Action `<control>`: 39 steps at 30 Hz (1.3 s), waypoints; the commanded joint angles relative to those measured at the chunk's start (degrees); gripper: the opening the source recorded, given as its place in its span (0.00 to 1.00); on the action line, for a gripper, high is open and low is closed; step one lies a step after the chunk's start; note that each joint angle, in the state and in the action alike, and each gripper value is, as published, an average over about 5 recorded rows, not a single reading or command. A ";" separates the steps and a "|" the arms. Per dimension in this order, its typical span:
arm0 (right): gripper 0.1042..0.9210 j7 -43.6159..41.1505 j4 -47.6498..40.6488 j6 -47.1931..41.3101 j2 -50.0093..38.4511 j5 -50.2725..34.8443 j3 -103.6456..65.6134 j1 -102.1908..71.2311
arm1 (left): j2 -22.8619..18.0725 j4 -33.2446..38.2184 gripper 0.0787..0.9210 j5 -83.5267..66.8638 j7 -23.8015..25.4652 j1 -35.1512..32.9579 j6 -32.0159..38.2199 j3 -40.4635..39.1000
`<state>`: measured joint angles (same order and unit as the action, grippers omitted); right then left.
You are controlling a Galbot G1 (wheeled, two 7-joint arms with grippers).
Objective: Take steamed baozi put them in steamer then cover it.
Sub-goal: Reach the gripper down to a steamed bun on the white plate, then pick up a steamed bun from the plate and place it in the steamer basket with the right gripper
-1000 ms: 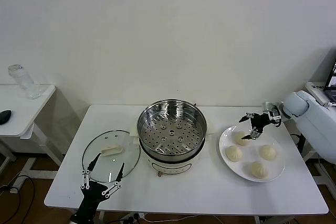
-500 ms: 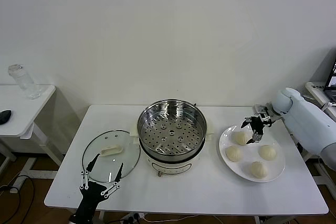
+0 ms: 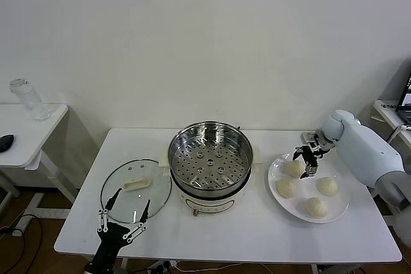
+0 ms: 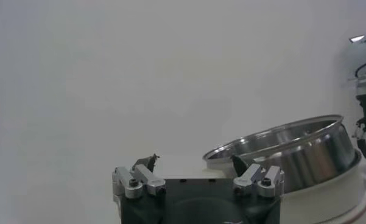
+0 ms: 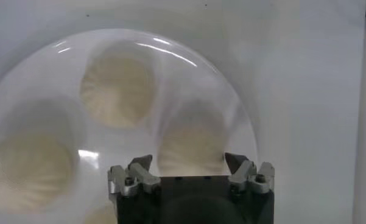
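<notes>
Four cream-white baozi lie on a white plate (image 3: 339,208) at the right; the nearest to the steamer is one bun (image 3: 294,169). My right gripper (image 3: 306,160) is open and hovers just above that bun; in the right wrist view the bun (image 5: 192,143) sits between the open fingertips of the gripper (image 5: 189,163), with other buns (image 5: 116,88) beyond. The steel steamer (image 3: 210,156) stands empty on its white base at the table's middle. The glass cover (image 3: 135,190) with cream handle lies flat to its left. My left gripper (image 3: 124,206) is open, parked at the front edge by the cover.
A small side table (image 3: 26,134) with a glass jar (image 3: 28,99) and a dark object stands at the far left. The white wall runs behind the table. The steamer's rim (image 4: 280,137) shows in the left wrist view.
My right gripper has moved left and down a little toward the nearest bun on the plate, the arm swinging in. The left arm has not moved.
</notes>
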<state>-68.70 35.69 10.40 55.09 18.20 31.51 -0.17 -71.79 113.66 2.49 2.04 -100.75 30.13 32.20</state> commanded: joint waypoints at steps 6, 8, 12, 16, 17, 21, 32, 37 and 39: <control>0.70 0.71 0.83 0.62 0.08 1.10 0.22 0.09 | 0.01 -0.12 0.88 0.03 -0.01 0.06 0.22 0.18; 0.70 0.77 3.31 1.14 -1.10 0.98 0.70 0.50 | 0.05 -0.05 0.88 0.01 -0.02 0.14 0.22 0.28; 0.69 0.47 12.32 3.34 -4.89 -0.35 2.57 2.97 | 0.19 0.17 0.88 -0.04 -0.01 0.33 0.21 0.42; 0.69 -0.63 18.84 9.74 -6.26 -0.33 2.57 8.59 | 0.29 0.34 0.88 -0.08 0.00 0.45 0.19 0.48; 0.69 -0.96 19.65 11.61 -6.13 -0.70 2.90 10.82 | 0.32 0.39 0.88 -0.09 0.00 0.45 0.19 0.48; 0.69 -1.40 21.76 17.01 -4.84 -6.91 9.47 20.47 | 0.60 0.48 0.88 -0.12 0.03 0.44 0.35 0.41; 0.68 -1.22 30.85 24.72 5.08 -11.55 22.40 33.15 | 0.55 0.94 0.88 -0.13 0.09 0.53 0.83 -0.12; 0.69 -1.50 32.54 27.50 8.82 -7.02 24.38 30.35 | 0.50 1.45 0.88 -0.14 0.05 0.02 1.32 0.18; 0.69 -1.47 32.08 28.11 10.57 -4.66 24.57 28.25 | 0.62 1.50 0.88 -0.16 0.04 -0.09 1.53 0.25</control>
<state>-69.95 63.81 34.56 61.91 12.36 51.79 25.71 -71.24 115.04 2.34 2.07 -100.81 31.55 32.46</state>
